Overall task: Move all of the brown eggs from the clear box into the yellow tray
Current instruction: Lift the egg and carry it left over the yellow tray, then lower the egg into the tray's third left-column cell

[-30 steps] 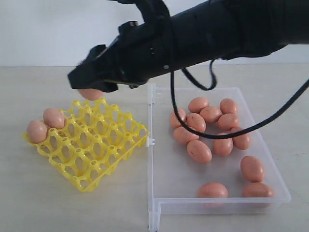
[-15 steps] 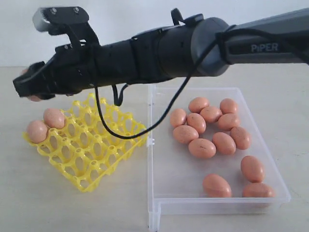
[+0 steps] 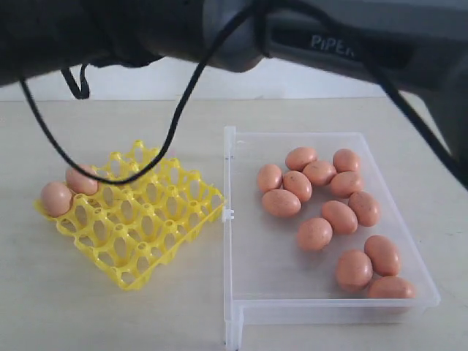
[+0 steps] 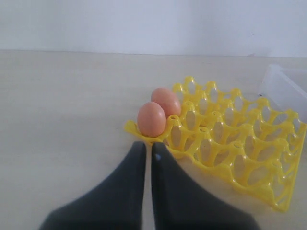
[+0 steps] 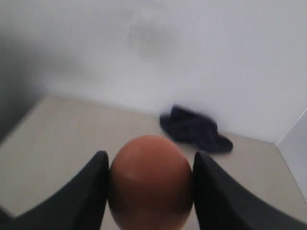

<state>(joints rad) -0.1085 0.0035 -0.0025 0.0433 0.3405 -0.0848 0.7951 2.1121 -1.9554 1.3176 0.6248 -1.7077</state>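
**While the right claw grips one egg, thirteen lie in the box**

As the right wrist view shows, the right gripper (image 5: 149,165) is clenched on a single egg (image 5: 149,184), with a finger (image 5: 91,191) pressed to either side of it. Its place relative to the yellow tray (image 3: 135,274) cannot be told, since the claw lies outside the exterior view. Only the right arm (image 3: 329,40) and its cable (image 3: 174,128) cross above the tray.

The left gripper (image 4: 147,154) is closed on nothing, well short of the tray corner that holds two seated eggs (image 3: 56,198).

The clear box (image 3: 232,219) lies just beside the tray, with thirteen brown eggs (image 3: 297,186) inside.

Half a second ago the claw and its egg hung in sight behind the tray's left corner. Since then, two loose eggs in the box have rolled. The seated pair has not moved.
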